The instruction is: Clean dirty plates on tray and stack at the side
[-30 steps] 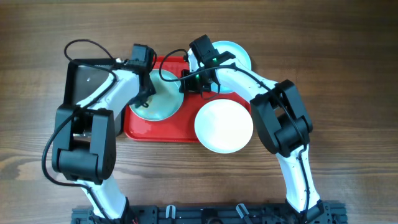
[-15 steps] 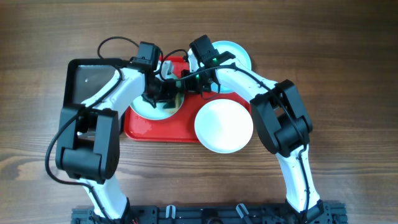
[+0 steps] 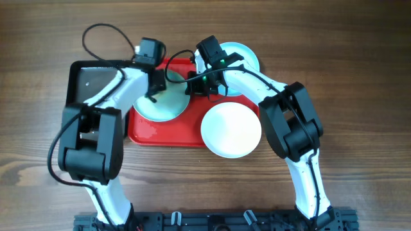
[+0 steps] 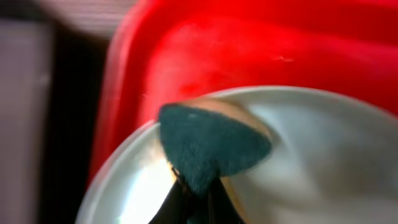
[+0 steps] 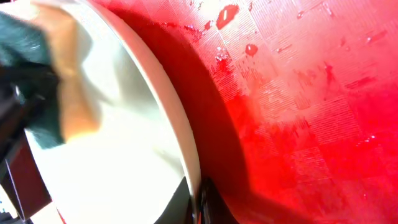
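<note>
Three plates: the wiped plate [image 3: 164, 109] on the left half of the red tray [image 3: 167, 135], a second plate [image 3: 244, 56] at its far-right corner, and a third plate [image 3: 231, 128] overhanging its near-right edge. One sponge [image 4: 211, 146], one black tray [image 3: 90, 80]. Scrubbing is in hand: the left gripper [image 3: 153, 95] pinches the sponge and the right gripper [image 3: 196, 86] clamps the wiped plate's rim. Next, probably, wiping the remaining surface.

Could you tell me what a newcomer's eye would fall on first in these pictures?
First comes the bright red tray in the middle of the wooden table, with both arms meeting over the mint plate on it. The left gripper presses a dark green sponge onto that plate while the right gripper pinches its rim. A large white plate lies across the tray's front right corner.
</note>
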Controlling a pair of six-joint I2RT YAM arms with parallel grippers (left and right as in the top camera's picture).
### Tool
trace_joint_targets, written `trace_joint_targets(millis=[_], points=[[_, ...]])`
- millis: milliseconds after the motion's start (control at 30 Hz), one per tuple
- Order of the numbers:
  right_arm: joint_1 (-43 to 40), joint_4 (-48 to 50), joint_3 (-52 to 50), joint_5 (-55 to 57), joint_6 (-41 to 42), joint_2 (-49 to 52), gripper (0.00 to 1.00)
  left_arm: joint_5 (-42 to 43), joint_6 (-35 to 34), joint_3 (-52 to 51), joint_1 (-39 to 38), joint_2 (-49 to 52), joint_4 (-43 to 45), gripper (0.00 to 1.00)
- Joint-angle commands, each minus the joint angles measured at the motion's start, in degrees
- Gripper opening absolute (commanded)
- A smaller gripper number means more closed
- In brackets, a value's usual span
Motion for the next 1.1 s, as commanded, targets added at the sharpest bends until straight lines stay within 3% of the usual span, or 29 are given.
trace_joint_targets(millis=[0, 133, 333, 667, 1067], points=[[0.17, -1.88, -1.97, 2.47, -0.15, 3.43, 0.04, -1.25, -2.01, 9.27, 4.52, -0.57, -10.12, 0.04], [0.17, -3.52, -1.95, 3.98, -0.42, 3.26, 0.04, 7.54, -1.99, 22.05, 7.80, -1.77, -23.63, 0.04], [0.96, -8.35, -1.14, 9.97, -2.75, -2.78, 0.04, 13.03, -1.99, 26.86, 11.98, -4.98, -30.64, 0.04], [14.73, -15.67, -1.14, 51.43, -4.90, -16.35, 0.04, 14.71, -1.99, 26.49, 13.57, -4.81, -33.40, 0.04], [28.00, -17.62, -1.14, 88.46, -4.76, -19.56, 0.04, 14.78, -2.01, 24.15, 13.57, -4.79, -33.03, 0.04]])
